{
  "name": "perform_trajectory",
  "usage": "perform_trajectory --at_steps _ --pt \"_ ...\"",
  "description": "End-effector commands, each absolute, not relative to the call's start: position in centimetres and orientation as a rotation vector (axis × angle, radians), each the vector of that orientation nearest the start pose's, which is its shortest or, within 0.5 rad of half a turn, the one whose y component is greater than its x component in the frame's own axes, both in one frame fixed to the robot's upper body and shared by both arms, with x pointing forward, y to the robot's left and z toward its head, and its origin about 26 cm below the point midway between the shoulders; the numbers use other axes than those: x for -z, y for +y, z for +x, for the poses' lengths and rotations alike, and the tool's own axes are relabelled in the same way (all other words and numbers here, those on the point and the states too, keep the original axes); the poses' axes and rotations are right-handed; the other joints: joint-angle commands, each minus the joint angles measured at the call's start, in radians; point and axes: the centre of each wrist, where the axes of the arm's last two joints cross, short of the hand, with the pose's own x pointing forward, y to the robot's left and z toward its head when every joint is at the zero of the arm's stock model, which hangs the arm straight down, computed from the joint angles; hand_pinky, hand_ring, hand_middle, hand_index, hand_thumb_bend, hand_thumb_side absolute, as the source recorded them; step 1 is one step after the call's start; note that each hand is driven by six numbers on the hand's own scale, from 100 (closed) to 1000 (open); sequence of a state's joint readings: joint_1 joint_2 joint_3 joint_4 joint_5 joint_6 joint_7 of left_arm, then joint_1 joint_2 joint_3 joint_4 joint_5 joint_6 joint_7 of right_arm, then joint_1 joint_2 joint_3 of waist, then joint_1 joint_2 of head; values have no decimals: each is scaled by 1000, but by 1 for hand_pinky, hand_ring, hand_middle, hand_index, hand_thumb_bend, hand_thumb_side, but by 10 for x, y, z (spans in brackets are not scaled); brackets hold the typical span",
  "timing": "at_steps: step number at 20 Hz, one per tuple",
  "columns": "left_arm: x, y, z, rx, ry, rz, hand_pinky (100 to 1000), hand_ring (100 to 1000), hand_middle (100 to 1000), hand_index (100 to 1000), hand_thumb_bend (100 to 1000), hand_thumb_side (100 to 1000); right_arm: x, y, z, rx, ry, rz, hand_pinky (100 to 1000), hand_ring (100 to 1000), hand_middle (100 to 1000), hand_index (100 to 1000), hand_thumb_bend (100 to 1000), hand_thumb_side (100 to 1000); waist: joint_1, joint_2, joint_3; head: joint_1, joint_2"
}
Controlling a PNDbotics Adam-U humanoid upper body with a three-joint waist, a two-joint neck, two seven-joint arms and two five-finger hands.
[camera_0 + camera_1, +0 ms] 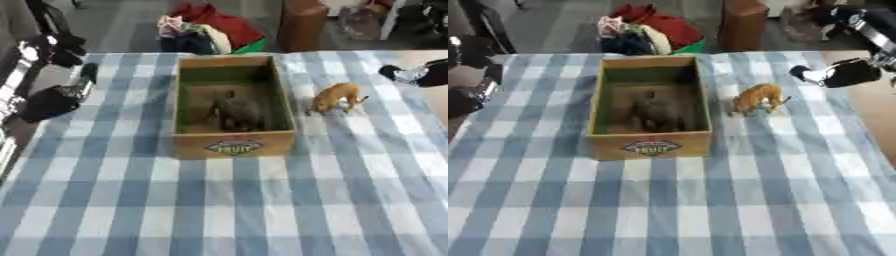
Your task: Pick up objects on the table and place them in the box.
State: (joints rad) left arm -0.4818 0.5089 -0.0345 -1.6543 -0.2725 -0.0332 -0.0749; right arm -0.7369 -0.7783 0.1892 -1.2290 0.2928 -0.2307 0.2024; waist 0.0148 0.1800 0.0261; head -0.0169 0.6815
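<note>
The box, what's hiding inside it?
Inside the box sits one dark grey, lumpy toy, maybe an animal. The near wall hides the floor just behind it.

The box (233, 107) sits on the tabletop (219, 210) ahead of me, toward its far edge, with a toy animal (236, 112) lying inside it. Just right of the box another toy animal (337, 97) stands on the tabletop. My left robot hand (57, 97) hangs at the left edge, my right robot hand (842, 74) over the far right corner.

Homelike room, blue checked tablecloth (262, 200), heap of clothes (210, 30) on the floor behind
</note>
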Motion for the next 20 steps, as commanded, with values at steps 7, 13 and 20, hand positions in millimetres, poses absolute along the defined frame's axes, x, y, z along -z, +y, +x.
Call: perform_trajectory --at_steps 7,13,20 --pt "-209 300 358 704 -2088 585 704 657 639 800 215 372 -228 -379 432 -1308 -1681 -866 826 894 841 934 522 189 1 -3 20 -24 -12" --pt "-209 298 357 698 -2098 566 703 654 636 799 212 379 -214 -378 442 -1327 -1623 -873 824 890 835 921 496 167 5 6 32 -31 -12" --pt "-210 294 357 695 -2107 545 702 652 633 800 209 381 -200 -375 451 -1320 -1580 -872 817 868 812 905 463 147 7 13 40 -40 -11"
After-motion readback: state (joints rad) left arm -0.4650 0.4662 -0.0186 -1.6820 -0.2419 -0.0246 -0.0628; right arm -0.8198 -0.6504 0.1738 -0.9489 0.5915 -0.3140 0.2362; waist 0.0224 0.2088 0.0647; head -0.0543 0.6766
